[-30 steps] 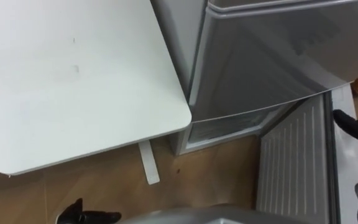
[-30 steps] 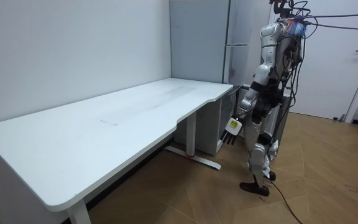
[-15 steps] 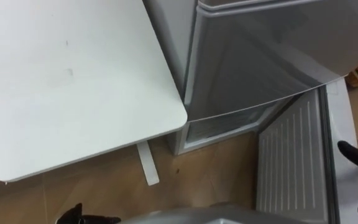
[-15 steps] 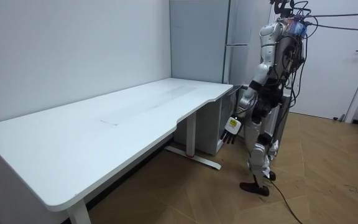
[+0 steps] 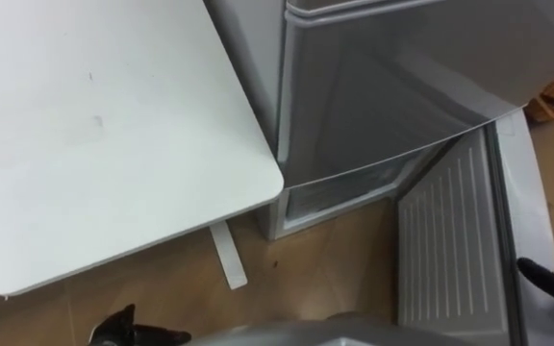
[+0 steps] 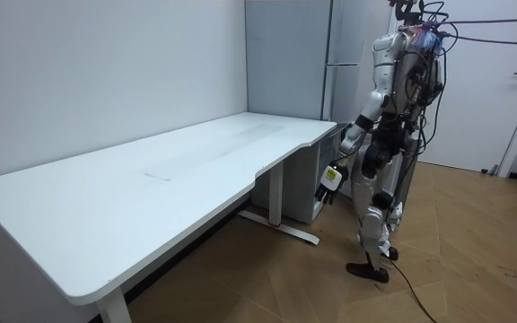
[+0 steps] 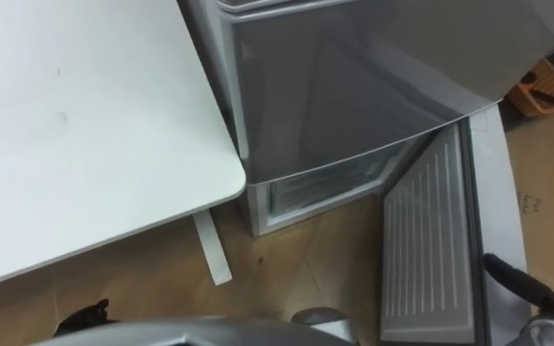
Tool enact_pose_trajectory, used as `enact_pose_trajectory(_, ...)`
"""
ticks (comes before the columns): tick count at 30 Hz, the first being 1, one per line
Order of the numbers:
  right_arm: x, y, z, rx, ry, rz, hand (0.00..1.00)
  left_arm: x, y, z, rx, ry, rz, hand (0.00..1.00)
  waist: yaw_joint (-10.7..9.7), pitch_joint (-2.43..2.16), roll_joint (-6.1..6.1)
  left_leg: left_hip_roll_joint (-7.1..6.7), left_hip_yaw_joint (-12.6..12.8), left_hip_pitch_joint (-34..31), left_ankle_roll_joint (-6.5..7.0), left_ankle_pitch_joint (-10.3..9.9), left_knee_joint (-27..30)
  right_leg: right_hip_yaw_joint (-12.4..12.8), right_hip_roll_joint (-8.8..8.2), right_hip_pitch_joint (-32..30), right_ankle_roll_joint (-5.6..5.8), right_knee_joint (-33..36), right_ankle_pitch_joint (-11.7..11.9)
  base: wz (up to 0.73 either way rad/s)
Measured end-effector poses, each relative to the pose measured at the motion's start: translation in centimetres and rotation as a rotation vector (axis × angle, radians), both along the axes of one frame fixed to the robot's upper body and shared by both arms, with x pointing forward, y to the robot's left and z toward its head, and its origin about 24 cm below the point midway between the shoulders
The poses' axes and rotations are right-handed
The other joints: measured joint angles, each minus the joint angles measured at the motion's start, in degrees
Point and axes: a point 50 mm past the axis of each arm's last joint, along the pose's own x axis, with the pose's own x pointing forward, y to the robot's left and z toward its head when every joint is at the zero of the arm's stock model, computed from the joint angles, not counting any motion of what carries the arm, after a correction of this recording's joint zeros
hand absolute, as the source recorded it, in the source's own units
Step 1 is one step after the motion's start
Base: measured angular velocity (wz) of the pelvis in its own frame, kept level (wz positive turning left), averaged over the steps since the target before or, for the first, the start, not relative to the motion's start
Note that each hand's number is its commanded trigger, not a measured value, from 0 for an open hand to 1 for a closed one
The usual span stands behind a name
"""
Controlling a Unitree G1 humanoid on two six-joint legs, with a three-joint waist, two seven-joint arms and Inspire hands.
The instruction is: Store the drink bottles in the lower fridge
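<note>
Stood close in front of the fridge, with the corner of the white desk just to the left. Looked down on the lower door, swung wide open toward the right and baring the lower compartment. Hung the left hand low beside the desk, loosely open by the room view, with nothing in it. Had the right hand at the outer edge of the open door, mostly cut off; could not tell its hold, nor whether touching the door. Could not tell where the drinks were; saw none on the desk, carried none in the left hand. Judged the task nearly done. Risked, from here, bumping the door with the right arm and swinging it back across the opening. Risked clipping the desk corner with the left arm when bending toward the low compartment. Risked catching a leg on the open door when stepping off
</note>
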Motion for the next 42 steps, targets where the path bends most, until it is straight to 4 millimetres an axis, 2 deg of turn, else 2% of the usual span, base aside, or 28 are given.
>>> enact_pose_trajectory(7, 0.4, 1.2, -0.6, 0.091, -0.051, 0.058, 0.0, 0.0, -0.2, -0.1, -0.001, 0.01, -0.032, 0.0, 0.15, -0.34, -0.32, 0.11, 0.31, 0.1, -0.01, -0.01, 0.06, 0.02, -0.01, 0.03, 0.02, -0.05, 0.19, -0.01)
enact_pose_trajectory(8, 0.4, 1.5, -0.8, 0.122, -0.069, 0.076, 0.0, 0.1, -0.2, -0.1, 0.0, 0.011, -0.038, 0.0, 0.2, -0.2, -0.11, 0.17, 0.4, 0.11, -0.01, -0.01, 0.1, 0.06, 0.05, 0.01, 0.03, -0.09, 0.32, -0.06)
enact_pose_trajectory(12, 0.9, 2.7, -1.1, 0.209, -0.127, 0.16, 0.0, 0.3, -0.3, -0.1, -0.015, 0.008, -0.046, 0.0, 0.27, -0.25, 0.01, 0.26, 0.53, 0.12, -0.01, -0.1, 0.13, 0.23, 0.11, -0.02, 0.1, -0.07, 0.61, -0.04)
enact_pose_trajectory(16, 2.1, 5.4, -1.4, 0.314, -0.182, 0.337, 0.0, 1.4, -0.9, -0.1, -0.027, -0.001, -0.101, 0.0, 3.02, -0.19, 0.68, 0.8, 1.92, -0.3, -0.02, -0.11, 0.13, 1.04, 0.56, -0.83, -0.05, -0.03, 1.55, -0.18)
enact_pose_trajectory(20, 3.8, 8.3, -1.5, 0.407, -0.224, 0.52, 0.0, 2.2, -1.7, -0.2, -0.047, -0.006, -0.153, 0.0, 4.77, -0.24, 1.35, 1.2, 2.05, -0.86, -0.13, -0.19, 0.54, 0.81, 0.81, -0.81, -0.16, 0.04, 1.97, -0.04)
enact_pose_trajectory(22, 4.5, 9.4, -1.2, 0.445, -0.261, 0.582, 0.0, 2.6, -1.9, -0.2, -0.059, -0.022, -0.165, 0.0, 5.91, -0.09, 1.64, 1.26, 2.03, -1.07, -0.14, -0.18, 0.8, 0.68, 0.83, -0.85, -0.22, 0.03, 2.01, 0.0)
enact_pose_trajectory(28, 7.7, 14.0, 0.2, 0.61, -0.411, 0.86, 0.0, 2.9, -2.6, -0.3, -0.096, -0.034, -0.164, 0.0, 7.7, -0.18, 2.37, 1.25, 0.48, -1.38, -0.18, -0.12, 1.25, -0.68, 0.79, -0.72, -0.25, -0.01, 2.03, 0.13)
enact_pose_trajectory(29, 7.7, 14.5, 0.3, 0.633, -0.421, 0.874, 0.0, 3.0, -2.7, -0.3, -0.099, -0.038, -0.168, 0.0, 8.11, -0.13, 2.28, 1.22, 0.23, -1.43, -0.18, -0.1, 1.34, -1.25, 0.72, -0.76, -0.25, -0.01, 2.03, 0.16)
enact_pose_trajectory(31, 7.3, 14.3, 0.2, 0.655, -0.414, 0.866, 0.0, 2.5, -2.5, -0.3, -0.098, -0.031, -0.155, 0.0, 8.22, -0.04, 1.98, 1.1, 0.19, -1.6, -0.21, -0.09, 1.38, -2.1, 0.67, -0.77, -0.28, -0.02, 2.05, 0.02)
enact_pose_trajectory(34, 7.6, 15.0, 0.2, 0.698, -0.435, 0.866, 0.0, 3.0, -2.8, -0.3, -0.105, -0.044, -0.149, 0.0, 8.81, -0.06, 1.91, 1.08, -0.1, -2.22, -0.2, -0.08, 1.61, -3.44, 0.51, -0.62, -0.37, -0.02, 2.14, 0.04)
enact_pose_trajectory(42, 7.4, 14.9, 0.2, 0.7, -0.421, 0.864, 0.0, 2.9, -3.2, -0.5, -0.092, -0.045, -0.138, 0.0, 8.91, 0.21, 1.99, 1.07, -1.62, -2.27, -0.28, 0.02, 1.96, -4.94, 0.45, 0.19, -0.38, -0.18, 2.15, 0.09)
